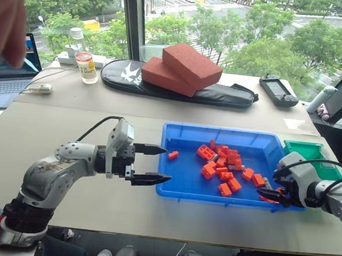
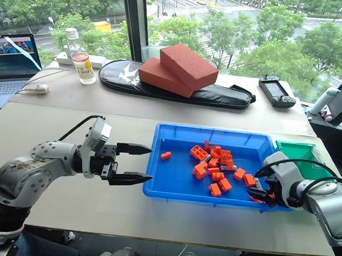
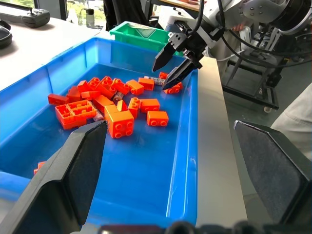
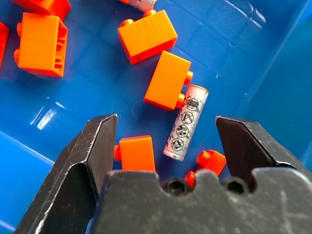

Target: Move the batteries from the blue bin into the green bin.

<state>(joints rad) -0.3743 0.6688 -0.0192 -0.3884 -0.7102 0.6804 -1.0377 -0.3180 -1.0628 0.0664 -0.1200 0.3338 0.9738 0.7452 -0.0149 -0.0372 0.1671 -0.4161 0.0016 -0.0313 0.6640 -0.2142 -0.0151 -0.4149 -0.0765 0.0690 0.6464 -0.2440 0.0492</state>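
Silver-grey battery (image 4: 185, 122) lies in the blue bin's (image 1: 181, 186) right-hand corner, hemmed by orange bricks (image 4: 167, 80), with the right claw (image 4: 165, 134) spread wide and empty above it. Best to descend straight, straddling the cylinder across its width (bricks crowd both sides), then carry it to the green bin (image 1: 304, 150); left claw (image 1: 154, 164) waits released.

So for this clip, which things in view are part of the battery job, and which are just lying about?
Part of the job:
- battery between the open right gripper fingers
- blue bin
- green bin

Lying about:
- orange bricks in the blue bin
- red blocks on a black case
- bottle
- laptop
- handheld controller
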